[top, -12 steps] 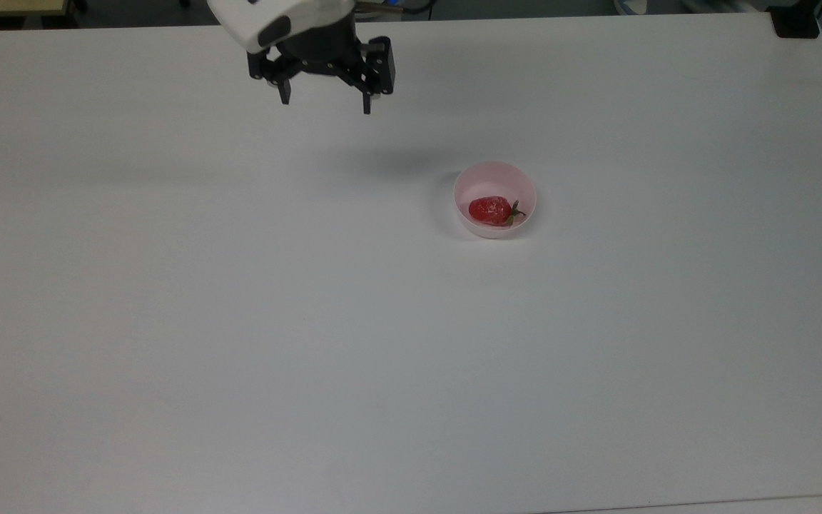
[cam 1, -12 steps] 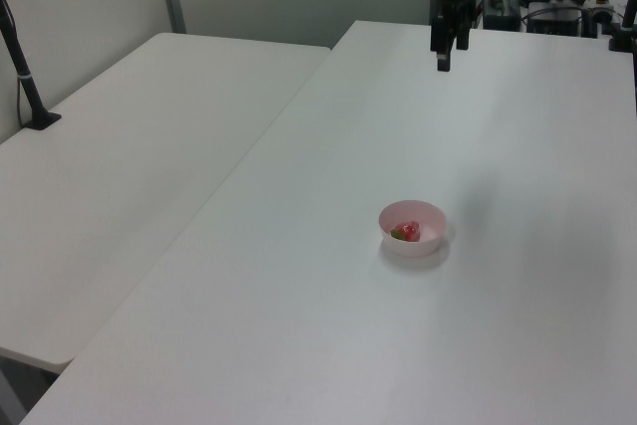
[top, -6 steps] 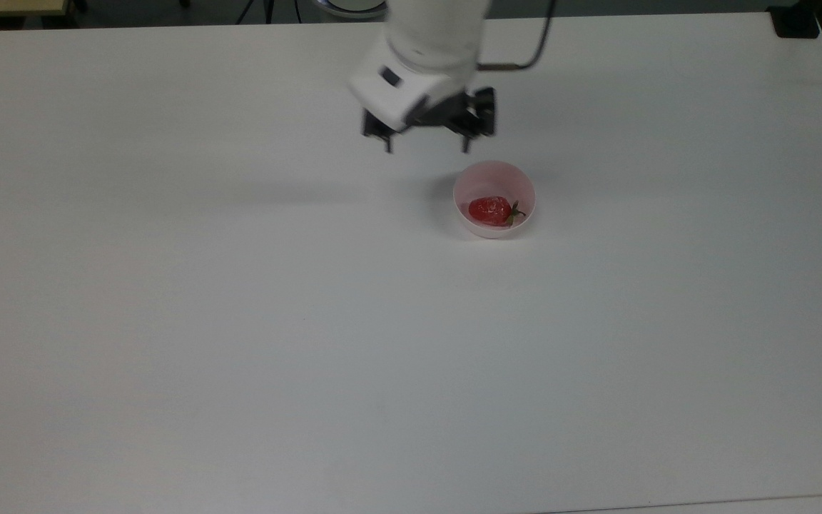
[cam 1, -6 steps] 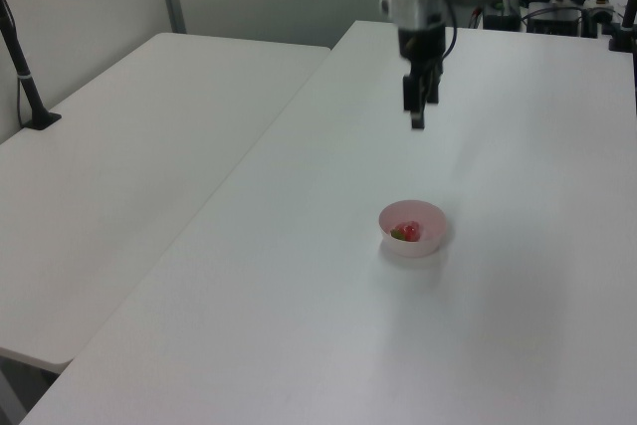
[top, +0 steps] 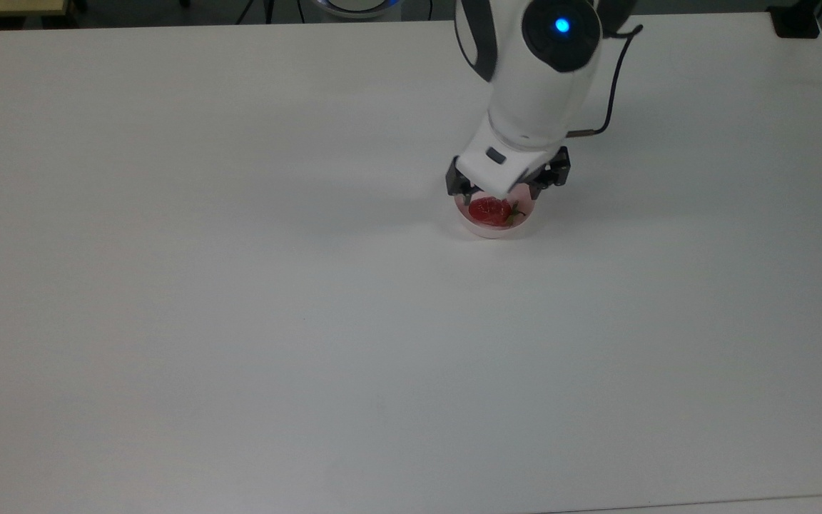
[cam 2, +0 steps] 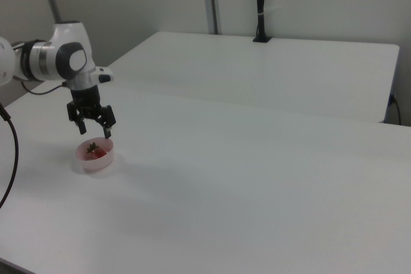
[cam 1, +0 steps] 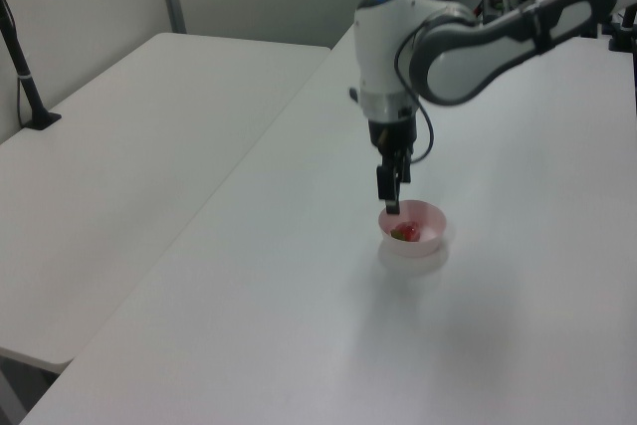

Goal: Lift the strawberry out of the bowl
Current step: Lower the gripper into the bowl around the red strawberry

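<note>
The small pale pink bowl (top: 494,230) (cam 1: 434,218) (cam 2: 96,164) stands on the white table, right of centre in the top view. A glossy red strawberry (top: 489,210) (cam 1: 405,233) (cam 2: 96,151) with a green cap lies inside it. My gripper (top: 501,190) (cam 1: 391,208) (cam 2: 94,132) hangs straight above the bowl, open, with its black fingers spread about as wide as the bowl. In the right view the fingertips sit just above the rim, apart from the strawberry. In the top view the white hand covers the bowl's far half.
A second white table (cam 1: 149,126) (cam 2: 276,68) adjoins this one, with a black post (cam 1: 22,67) (cam 2: 259,4) clamped at its far side. A black cable (top: 614,86) trails from the arm. The table's front edge (top: 668,503) runs along the bottom of the top view.
The arm swept from the top view's upper left across to the bowl and came down over it. The fingers stayed open. Bowl and strawberry have not moved.
</note>
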Tool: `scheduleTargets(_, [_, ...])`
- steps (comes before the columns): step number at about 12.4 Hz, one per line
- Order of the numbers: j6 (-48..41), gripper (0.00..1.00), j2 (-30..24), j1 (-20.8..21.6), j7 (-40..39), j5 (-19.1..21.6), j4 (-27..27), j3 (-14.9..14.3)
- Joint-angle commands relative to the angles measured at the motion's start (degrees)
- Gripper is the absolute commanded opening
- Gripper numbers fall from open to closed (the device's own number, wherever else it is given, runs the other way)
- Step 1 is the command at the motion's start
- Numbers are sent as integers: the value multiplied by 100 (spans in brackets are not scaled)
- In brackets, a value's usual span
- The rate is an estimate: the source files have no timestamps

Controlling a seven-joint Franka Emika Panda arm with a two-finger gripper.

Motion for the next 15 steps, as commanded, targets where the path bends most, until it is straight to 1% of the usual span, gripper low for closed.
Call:
scheduleTargets(1, [79,96,51,119,-826,53,-100,-62])
scheduleTargets(6, [79,93,78,128,-1663,1,-329,-62])
scheduleTargets(7, [79,93,95,137,-1829,-130,-338,-62])
scheduleTargets(13, [96,93,384,277,-1875,-517,-347,-62])
scheduleTargets(14, [96,90,394,303,-1866,-527,-347,-62])
scheduleTargets(15, [96,85,403,312,-1874,-535,-347,-62])
